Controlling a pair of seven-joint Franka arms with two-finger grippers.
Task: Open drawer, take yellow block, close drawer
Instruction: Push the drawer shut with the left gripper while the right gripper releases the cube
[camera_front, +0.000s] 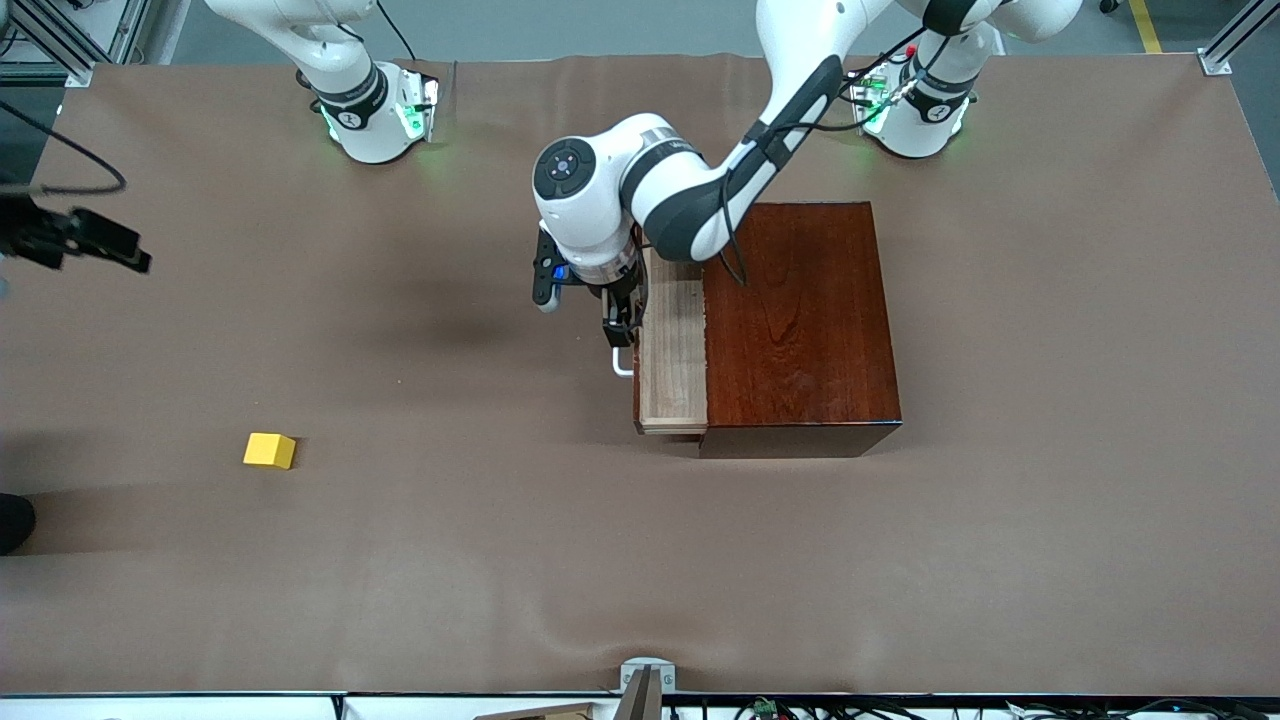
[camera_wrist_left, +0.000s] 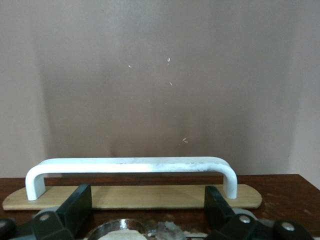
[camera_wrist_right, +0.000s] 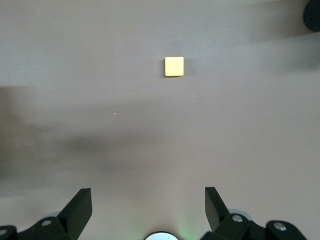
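The left arm (camera_front: 700, 190) hides part of the drawer (camera_front: 672, 350).

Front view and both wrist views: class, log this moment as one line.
drawer: partly open | yellow block: on table, toward right arm's end | left claw: open, at handle | right claw: open, above table

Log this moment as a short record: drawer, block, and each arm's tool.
drawer: pale light-wood sliding tray partly pulled out of the glossy dark reddish-brown wooden box
handle: white U-shaped bar, left tool's fingers open beside it
block: small bright yellow cube on the brown table, toward the right arm's end, nearer the front camera than the box
left tool: at the drawer front, open
right tool: open, over bare table, the cube in its wrist view
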